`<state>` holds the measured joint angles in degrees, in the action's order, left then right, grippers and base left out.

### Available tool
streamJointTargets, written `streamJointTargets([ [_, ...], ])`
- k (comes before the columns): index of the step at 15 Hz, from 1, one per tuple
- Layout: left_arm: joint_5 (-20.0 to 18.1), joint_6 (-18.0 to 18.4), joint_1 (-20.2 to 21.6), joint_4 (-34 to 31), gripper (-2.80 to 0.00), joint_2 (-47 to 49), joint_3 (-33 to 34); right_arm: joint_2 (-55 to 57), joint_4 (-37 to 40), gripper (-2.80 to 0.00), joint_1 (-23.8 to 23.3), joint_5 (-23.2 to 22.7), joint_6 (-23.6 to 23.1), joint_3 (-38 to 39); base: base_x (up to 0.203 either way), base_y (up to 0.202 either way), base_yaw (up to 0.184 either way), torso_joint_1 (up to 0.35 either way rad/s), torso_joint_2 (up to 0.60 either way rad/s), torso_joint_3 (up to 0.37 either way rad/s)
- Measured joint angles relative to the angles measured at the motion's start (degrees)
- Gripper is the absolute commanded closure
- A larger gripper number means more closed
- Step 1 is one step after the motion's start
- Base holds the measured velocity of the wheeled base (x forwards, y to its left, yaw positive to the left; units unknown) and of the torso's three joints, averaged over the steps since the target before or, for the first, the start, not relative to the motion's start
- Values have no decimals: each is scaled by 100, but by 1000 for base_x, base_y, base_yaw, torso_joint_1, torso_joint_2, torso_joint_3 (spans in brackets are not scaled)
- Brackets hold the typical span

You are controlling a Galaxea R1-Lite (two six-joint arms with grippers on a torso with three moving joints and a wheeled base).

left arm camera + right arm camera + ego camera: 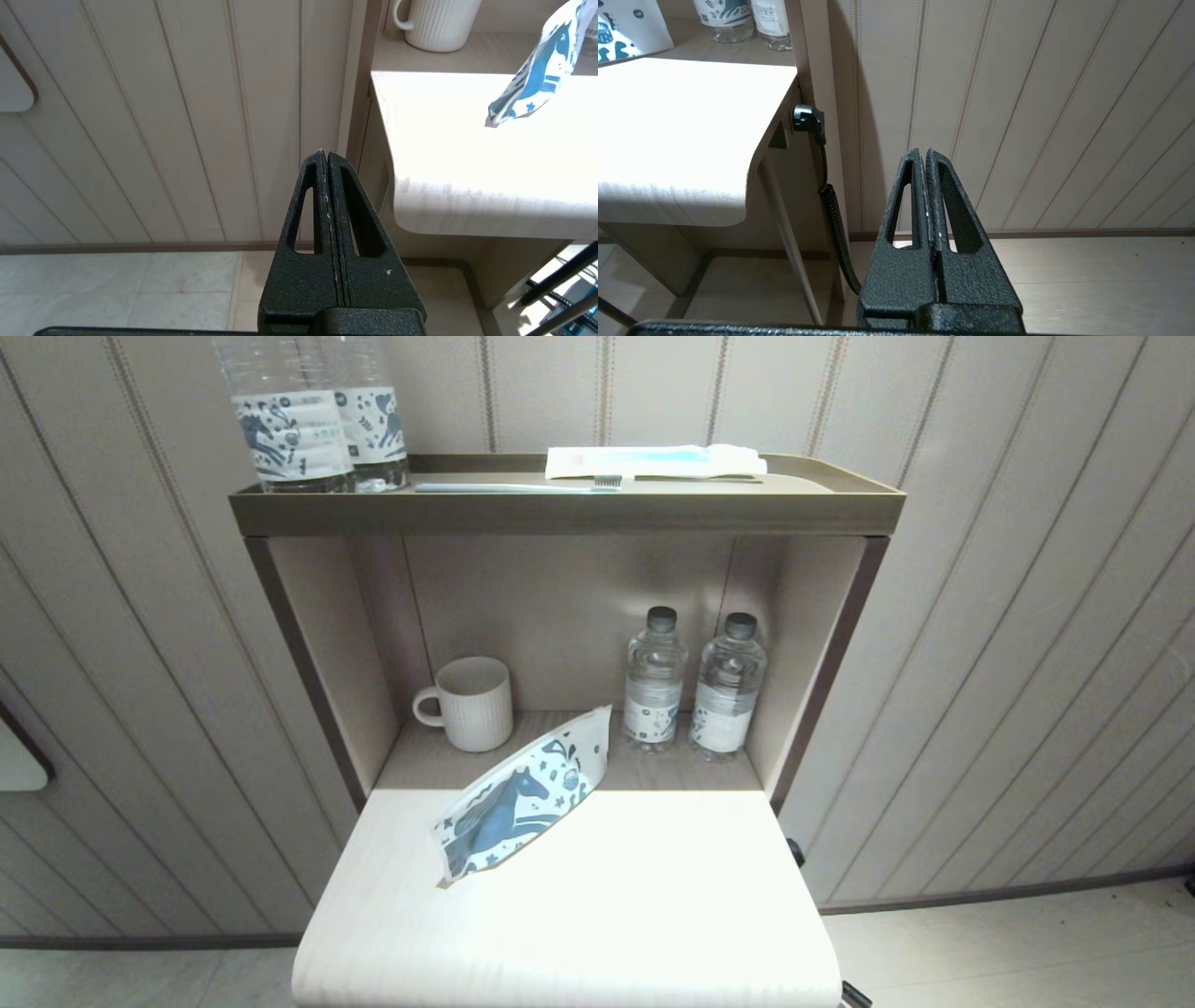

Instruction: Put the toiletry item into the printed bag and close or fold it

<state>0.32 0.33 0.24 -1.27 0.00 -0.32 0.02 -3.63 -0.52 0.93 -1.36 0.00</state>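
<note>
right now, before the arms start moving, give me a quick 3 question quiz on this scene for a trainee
1. True or false: the left gripper holds the printed bag.
2. Which item stands at the left end of the lower shelf? A: mug. B: toothbrush. C: striped packet.
3. Fill in: the left gripper and the right gripper are both ___ (open or shut).

Key
1. False. The bag rests tilted on the tabletop, with no gripper touching it.
2. A.
3. Shut.
</note>
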Motion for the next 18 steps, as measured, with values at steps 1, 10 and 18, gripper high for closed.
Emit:
streamJointTargets([
  [1, 1, -2, -1, 0, 0, 0, 13, 0, -2, 0, 0, -2, 1, 0, 0, 0, 0, 0, 0, 0],
  [10, -1, -6, 0, 9, 0, 2, 32, -2, -2, 0, 1, -5, 50, 0, 0, 0, 0, 0, 0, 0],
  [18, -1, -6, 0, 11, 0, 7, 32, -2, 0, 0, 1, 9, 149, 0, 0, 0, 0, 0, 0, 0],
])
